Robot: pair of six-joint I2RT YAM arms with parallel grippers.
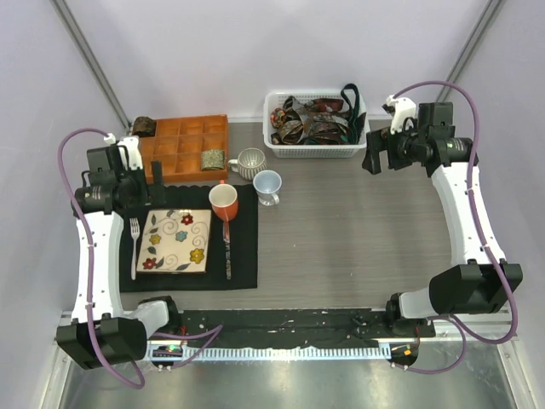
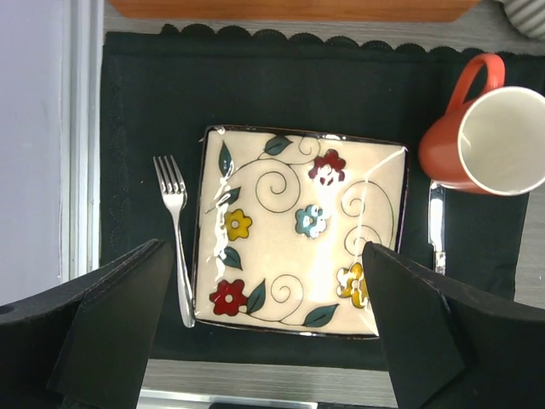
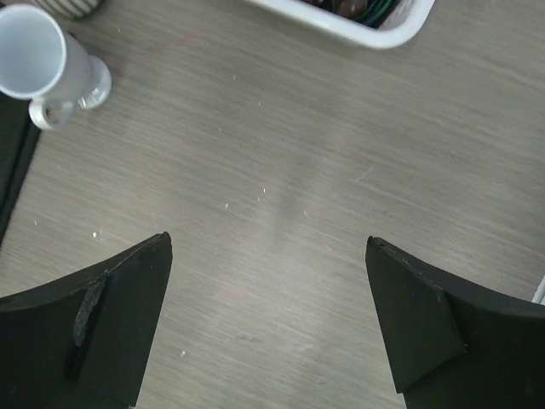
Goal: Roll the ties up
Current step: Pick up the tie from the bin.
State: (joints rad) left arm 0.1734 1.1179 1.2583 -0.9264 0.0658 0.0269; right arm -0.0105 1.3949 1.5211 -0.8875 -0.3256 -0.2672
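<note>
Several loose patterned ties (image 1: pixel 308 121) lie heaped in a white basket (image 1: pixel 281 149) at the back of the table, a dark green tie (image 1: pixel 350 98) draped over its rim. One small mottled coil (image 1: pixel 143 126) sits at the wooden tray's far left corner and another coil (image 1: pixel 212 158) in a near compartment. My left gripper (image 1: pixel 150 187) (image 2: pixel 264 247) hangs open above the floral plate with nothing between its fingers. My right gripper (image 1: pixel 372 153) (image 3: pixel 268 239) is open over bare table, just right of the basket (image 3: pixel 375 30).
A wooden compartment tray (image 1: pixel 183 141) stands at the back left. A black placemat (image 1: pixel 243 256) carries a floral square plate (image 1: pixel 176 240), fork (image 1: pixel 134 247), knife (image 1: pixel 227 251) and red mug (image 1: pixel 224 201). A striped mug (image 1: pixel 249 162) and white mug (image 1: pixel 267 186) stand beside it.
</note>
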